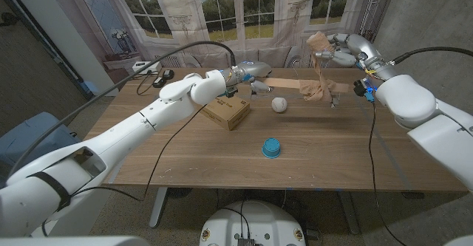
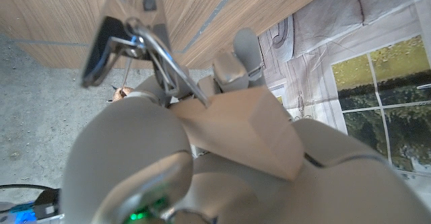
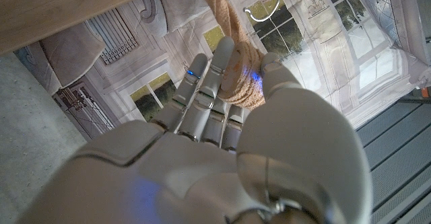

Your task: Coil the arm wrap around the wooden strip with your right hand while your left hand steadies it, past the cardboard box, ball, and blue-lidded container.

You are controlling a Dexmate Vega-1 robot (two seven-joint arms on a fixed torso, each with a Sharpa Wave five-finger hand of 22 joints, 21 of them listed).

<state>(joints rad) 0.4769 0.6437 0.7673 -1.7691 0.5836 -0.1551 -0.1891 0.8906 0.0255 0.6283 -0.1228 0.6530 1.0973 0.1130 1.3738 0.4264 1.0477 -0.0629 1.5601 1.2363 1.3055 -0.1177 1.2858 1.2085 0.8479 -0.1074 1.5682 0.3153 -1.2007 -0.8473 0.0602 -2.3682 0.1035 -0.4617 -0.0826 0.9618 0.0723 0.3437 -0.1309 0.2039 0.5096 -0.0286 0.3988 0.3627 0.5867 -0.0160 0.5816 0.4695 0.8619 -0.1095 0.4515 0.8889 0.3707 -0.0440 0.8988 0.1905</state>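
Observation:
A long wooden strip (image 1: 284, 83) hangs just above the far side of the table. My left hand (image 1: 245, 74) grips its left end; the left wrist view shows the strip (image 2: 246, 126) lying between the fingers (image 2: 232, 62). The tan arm wrap (image 1: 318, 89) is bunched around the strip's right part. From there a tail rises to my right hand (image 1: 334, 52), which holds it above the strip. In the right wrist view the wrap (image 3: 237, 83) is pinched between the fingertips of my right hand (image 3: 222, 123).
A cardboard box (image 1: 228, 111), a white ball (image 1: 278, 104) and a blue-lidded container (image 1: 271, 148) stand on the wooden table (image 1: 355, 157), nearer than the strip. A black clip (image 2: 108, 42) shows close to my left hand. Cables cross the table's left part.

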